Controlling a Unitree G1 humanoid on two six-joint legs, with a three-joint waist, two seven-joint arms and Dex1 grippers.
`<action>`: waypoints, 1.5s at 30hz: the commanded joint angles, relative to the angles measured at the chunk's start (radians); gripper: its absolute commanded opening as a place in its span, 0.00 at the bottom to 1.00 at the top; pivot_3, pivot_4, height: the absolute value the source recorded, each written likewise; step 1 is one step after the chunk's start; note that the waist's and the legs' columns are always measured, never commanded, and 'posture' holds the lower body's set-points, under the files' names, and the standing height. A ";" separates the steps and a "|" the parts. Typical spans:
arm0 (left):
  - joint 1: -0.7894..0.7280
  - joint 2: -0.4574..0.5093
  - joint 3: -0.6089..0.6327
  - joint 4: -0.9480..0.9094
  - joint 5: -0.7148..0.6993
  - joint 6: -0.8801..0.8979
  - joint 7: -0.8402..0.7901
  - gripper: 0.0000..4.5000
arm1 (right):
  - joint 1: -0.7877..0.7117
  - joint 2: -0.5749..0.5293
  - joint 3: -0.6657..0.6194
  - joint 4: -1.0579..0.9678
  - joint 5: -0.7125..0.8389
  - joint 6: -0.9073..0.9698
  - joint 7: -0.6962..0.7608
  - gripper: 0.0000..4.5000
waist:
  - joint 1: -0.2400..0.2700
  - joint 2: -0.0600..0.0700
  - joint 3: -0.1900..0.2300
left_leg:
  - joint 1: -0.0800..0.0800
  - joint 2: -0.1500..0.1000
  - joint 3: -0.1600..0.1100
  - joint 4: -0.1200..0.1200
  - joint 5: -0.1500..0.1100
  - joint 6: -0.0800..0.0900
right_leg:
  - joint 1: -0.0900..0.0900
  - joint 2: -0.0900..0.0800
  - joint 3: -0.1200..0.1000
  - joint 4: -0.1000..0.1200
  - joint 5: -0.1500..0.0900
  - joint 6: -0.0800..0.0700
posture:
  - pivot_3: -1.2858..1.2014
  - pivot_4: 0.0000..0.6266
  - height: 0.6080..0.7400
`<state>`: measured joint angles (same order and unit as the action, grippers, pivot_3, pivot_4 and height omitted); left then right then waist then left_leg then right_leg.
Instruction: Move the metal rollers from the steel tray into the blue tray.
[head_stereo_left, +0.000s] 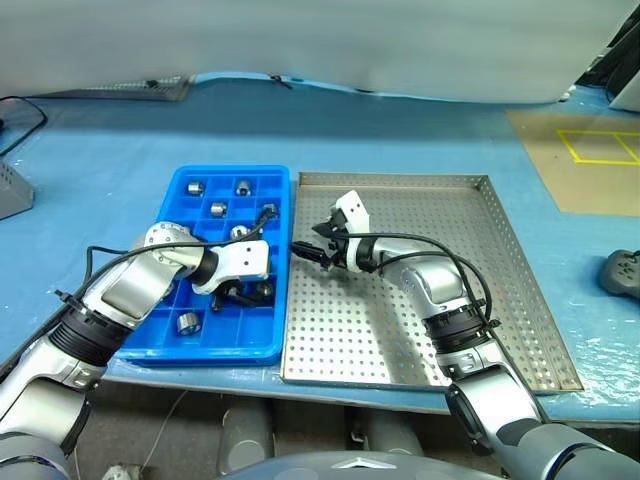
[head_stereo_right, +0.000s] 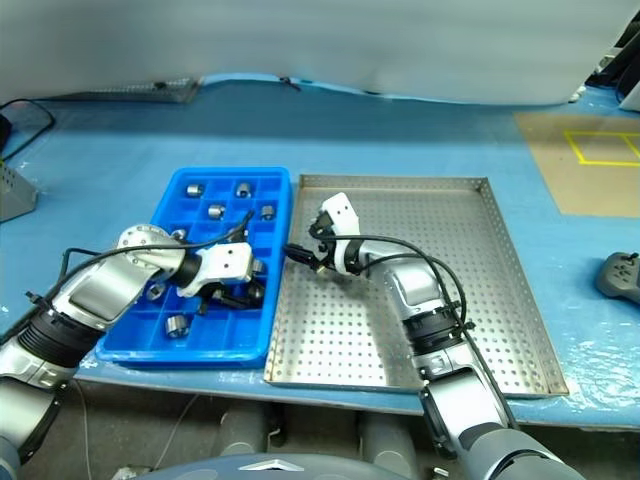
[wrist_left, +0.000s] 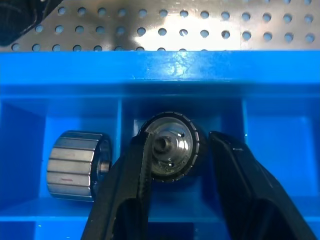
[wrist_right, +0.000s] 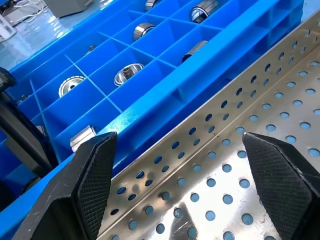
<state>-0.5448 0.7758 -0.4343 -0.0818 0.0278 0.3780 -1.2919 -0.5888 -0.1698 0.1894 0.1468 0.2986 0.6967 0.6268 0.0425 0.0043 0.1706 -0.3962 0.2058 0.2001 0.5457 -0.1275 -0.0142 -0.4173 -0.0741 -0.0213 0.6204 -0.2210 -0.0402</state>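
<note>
Blue tray (head_stereo_left: 176, 190) receives a metal roller (wrist_left: 172, 146)
Left claw (wrist_left: 175, 165) clamps this roller inside the blue tray; right claw (wrist_right: 175, 190) is spread apart beside it.

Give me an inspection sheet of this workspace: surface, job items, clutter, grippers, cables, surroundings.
Surface: blue table top.
Steel tray: no rollers seen on its perforated floor.
Blue tray: beside the steel tray on its left; metal rollers lie in several compartments.
Left gripper: down in a blue tray compartment, fingers closed around one roller.
Right gripper: open, empty, over the steel tray near its left rim.
Clutter: grey box at the table's left edge; dark controller at the right.
Cables: black cable at far left.
Surroundings: brown mat with yellow tape.
</note>
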 joint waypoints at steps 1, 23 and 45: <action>0.030 -0.018 -0.110 0.074 0.108 -0.042 0.018 0.42 | 0.001 0.009 -0.013 -0.022 0.006 -0.019 0.001 0.94 | 0.003 0.001 -0.001 | 0.003 0.000 0.000 0.000 0.000 0.000 | 0.003 0.000 0.000 0.000 0.000 0.000 | 0.46 0.24 1.00; 0.048 -0.071 -0.038 0.069 0.063 0.003 -0.055 0.30 | -0.010 0.013 -0.019 -0.006 0.003 -0.029 0.000 0.94 | 0.001 0.004 -0.009 | 0.026 -0.005 -0.003 -0.006 -0.004 0.006 | 0.024 -0.004 0.003 -0.012 -0.006 0.011 | 0.46 0.24 1.00; -0.116 0.030 0.231 -0.062 -0.266 0.259 -0.118 0.30 | -0.016 0.022 -0.011 0.028 -0.003 -0.048 0.010 0.94 | -0.001 -0.001 -0.006 | -0.002 -0.002 -0.002 -0.007 -0.003 0.003 | -0.003 0.000 -0.001 -0.010 -0.001 0.001 | 0.47 0.24 1.00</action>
<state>-0.6449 0.7919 -0.2443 -0.0997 -0.1905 0.6145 -1.4039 -0.5894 -0.1551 0.1870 0.1833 0.2921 0.6697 0.6301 0.0415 0.0035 0.1641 -0.3986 0.2040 0.1981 0.5384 -0.1303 -0.0110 -0.4201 -0.0744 -0.0220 0.6103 -0.2217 -0.0388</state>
